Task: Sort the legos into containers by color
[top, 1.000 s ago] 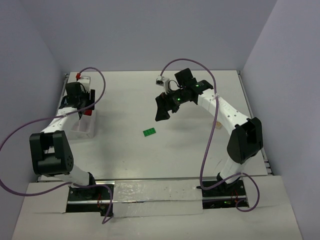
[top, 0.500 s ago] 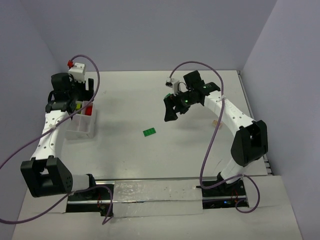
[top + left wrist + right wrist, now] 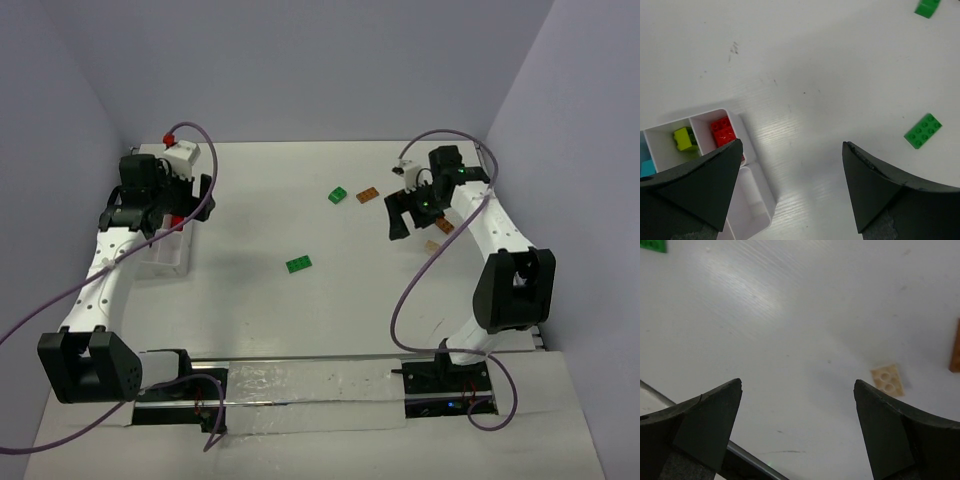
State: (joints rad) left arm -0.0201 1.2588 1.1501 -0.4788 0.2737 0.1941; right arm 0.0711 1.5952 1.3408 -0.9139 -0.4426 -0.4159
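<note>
The white compartment box [image 3: 165,262] stands at the table's left; in the left wrist view [image 3: 764,189] it holds red bricks [image 3: 722,131], a yellow-green brick [image 3: 685,138] and a blue one [image 3: 647,168] in separate compartments. My left gripper [image 3: 165,213] [image 3: 792,145] hovers open and empty over the box's right edge. A green brick [image 3: 298,264] [image 3: 923,131] lies mid-table. Another green brick [image 3: 337,196] and an orange brick [image 3: 367,196] lie further back. My right gripper [image 3: 400,222] [image 3: 798,384] is open and empty, above bare table left of a tan brick [image 3: 433,245] [image 3: 887,380] and an orange brick [image 3: 444,227].
Walls close the table at the left, back and right. The table's right edge rail [image 3: 500,215] runs just beyond the right arm. A dark strip [image 3: 747,462] crosses the bottom of the right wrist view.
My right arm has swung right, uncovering the green and orange bricks at the back. My left gripper has shifted right over the box. Both stay open.
</note>
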